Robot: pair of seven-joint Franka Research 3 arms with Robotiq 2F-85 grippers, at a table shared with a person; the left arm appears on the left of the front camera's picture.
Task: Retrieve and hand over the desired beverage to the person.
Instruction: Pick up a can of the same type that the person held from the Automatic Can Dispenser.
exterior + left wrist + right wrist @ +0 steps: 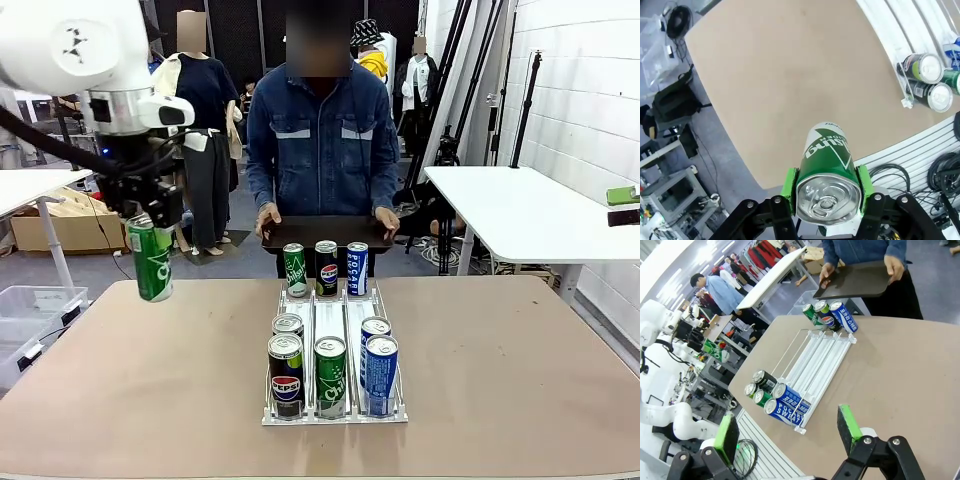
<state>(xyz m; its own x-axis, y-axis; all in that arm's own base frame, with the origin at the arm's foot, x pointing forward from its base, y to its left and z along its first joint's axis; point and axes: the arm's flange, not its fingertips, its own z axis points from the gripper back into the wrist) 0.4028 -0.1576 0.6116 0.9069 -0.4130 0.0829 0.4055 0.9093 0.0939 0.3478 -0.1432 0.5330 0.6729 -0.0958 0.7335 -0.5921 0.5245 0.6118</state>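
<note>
Green pads on the left fingers [789,185] press both sides of a green can [152,262], gripping it near its top. In the left wrist view its silver lid faces the camera and its body points down at the desk [150,370]. From the front, the can hangs upright in the air, well above the desk's left side and clear of the surface. The right fingers [847,424] stand wide apart with nothing between them, over the desk's right side.

Out toward the middle, a clear rack [332,312] with three lanes runs from near to far. Cans crowd its near end, among them a Pepsi, a green one and two blue ones. Three more stand in a row at its far end, and the lanes between are bare. Beyond the rack, at the far edge, the person [322,140] in a blue denim jacket holds a dark tray [325,232] level with both hands, just past the far row of cans.

As I read it, the pick is done and the carry to the person is the step in hand. The next move calls for swinging the can right and far, high enough to pass over the far row of cans. It should then be lowered upright onto the tray before the grip is loosened. A tilted set-down could tip the tall can.
</note>
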